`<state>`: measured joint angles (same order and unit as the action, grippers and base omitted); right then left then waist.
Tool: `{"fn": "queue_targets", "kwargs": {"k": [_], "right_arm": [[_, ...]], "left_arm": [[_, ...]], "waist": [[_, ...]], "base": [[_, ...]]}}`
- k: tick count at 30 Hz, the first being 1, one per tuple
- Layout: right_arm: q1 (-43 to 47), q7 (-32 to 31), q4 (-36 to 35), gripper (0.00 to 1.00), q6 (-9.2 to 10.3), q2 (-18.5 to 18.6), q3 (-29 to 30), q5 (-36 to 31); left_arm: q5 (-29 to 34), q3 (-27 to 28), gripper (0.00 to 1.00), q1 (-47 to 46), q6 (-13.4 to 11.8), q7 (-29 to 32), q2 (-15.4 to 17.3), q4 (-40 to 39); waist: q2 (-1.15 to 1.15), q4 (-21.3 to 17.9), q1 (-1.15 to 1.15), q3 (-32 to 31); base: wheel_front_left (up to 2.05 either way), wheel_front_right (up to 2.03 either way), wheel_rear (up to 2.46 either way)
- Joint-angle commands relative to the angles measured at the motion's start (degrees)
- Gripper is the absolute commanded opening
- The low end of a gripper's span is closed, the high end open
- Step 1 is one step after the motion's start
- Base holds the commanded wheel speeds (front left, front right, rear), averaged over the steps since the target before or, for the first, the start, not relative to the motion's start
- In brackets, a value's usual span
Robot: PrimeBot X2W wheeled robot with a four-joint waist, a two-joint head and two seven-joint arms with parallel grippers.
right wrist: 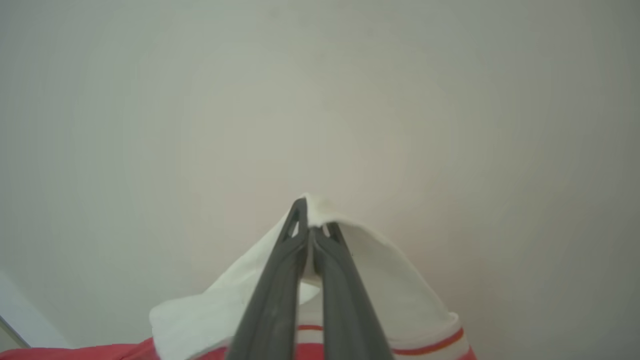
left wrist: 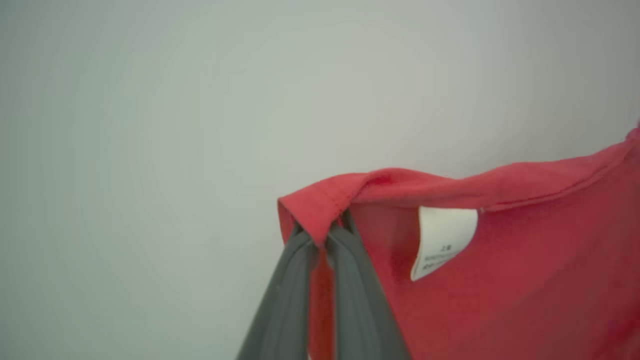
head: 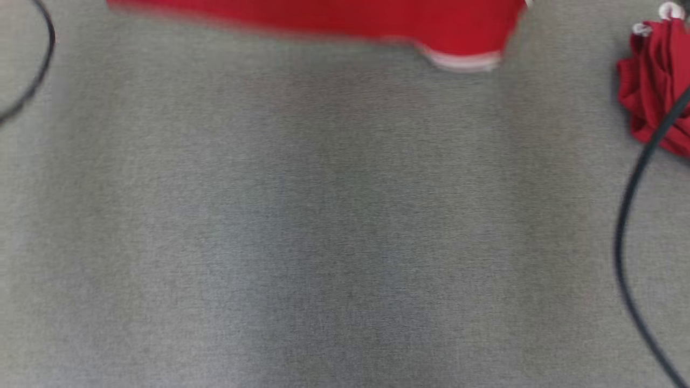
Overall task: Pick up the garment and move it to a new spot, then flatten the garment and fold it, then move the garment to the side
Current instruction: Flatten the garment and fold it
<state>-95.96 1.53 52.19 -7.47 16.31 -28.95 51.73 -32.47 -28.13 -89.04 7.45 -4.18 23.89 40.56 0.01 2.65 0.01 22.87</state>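
Note:
The garment (head: 345, 19) is red with white striped trim and hangs blurred along the top edge of the head view, above the grey surface (head: 323, 226). In the left wrist view my left gripper (left wrist: 322, 234) is shut on a red hemmed corner of the garment (left wrist: 525, 260), beside a white label (left wrist: 442, 240). In the right wrist view my right gripper (right wrist: 312, 222) is shut on the garment's white ribbed trim (right wrist: 390, 280), with a red stripe and red cloth below. Both wrist views face a plain pale background.
A second, crumpled red cloth (head: 655, 86) lies at the right edge of the head view, with a black cable (head: 628, 215) running across it and down the right side. Another black cable (head: 46, 54) curves in the top left corner.

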Motion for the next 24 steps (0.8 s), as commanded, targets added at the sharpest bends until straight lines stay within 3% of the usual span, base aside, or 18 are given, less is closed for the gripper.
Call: {"fn": "queue_targets", "kwargs": {"k": [1, 5, 13, 20, 24], "right_arm": [[-2.9, 1.2, 2.3, 0.00, -0.04, 0.0, 0.3, -0.6], [-10.7, 4.1, 6.1, 0.00, -0.04, -0.4, -0.3, -3.3], [-16.4, 7.1, 7.7, 0.00, -0.04, 0.5, -2.7, -4.4], [-14.4, 7.6, 4.2, 0.00, -0.04, 1.7, -6.3, -1.0], [-10.0, 7.6, 0.0, 0.00, -0.04, 3.2, -9.1, 2.2]], "left_arm": [[1.2, -1.0, 0.00, -3.1, -0.1, -0.9, -0.8, 1.9], [0.9, -1.3, 0.00, -10.5, -0.1, -2.5, -3.4, 6.3], [1.2, -2.1, 0.00, -16.3, -0.1, -7.1, -6.5, 11.4], [0.3, -2.9, 0.00, -15.8, -0.1, -9.7, -7.4, 13.3], [-1.5, -3.2, 0.00, -12.1, -0.1, -10.6, -5.7, 11.4]], "waist": [[-0.01, 1.1, -0.01, 0.6], [-0.01, 1.8, -0.01, 2.0], [-0.01, 2.4, -0.01, 3.7], [-0.01, 2.1, -0.01, 8.9], [-0.01, 1.5, -0.01, 9.6]], "base": [[0.00, 0.00, 0.00], [0.00, 0.00, 0.00], [0.00, 0.00, 0.00], [0.00, 0.00, 0.00], [0.00, 0.00, 0.00]]}}
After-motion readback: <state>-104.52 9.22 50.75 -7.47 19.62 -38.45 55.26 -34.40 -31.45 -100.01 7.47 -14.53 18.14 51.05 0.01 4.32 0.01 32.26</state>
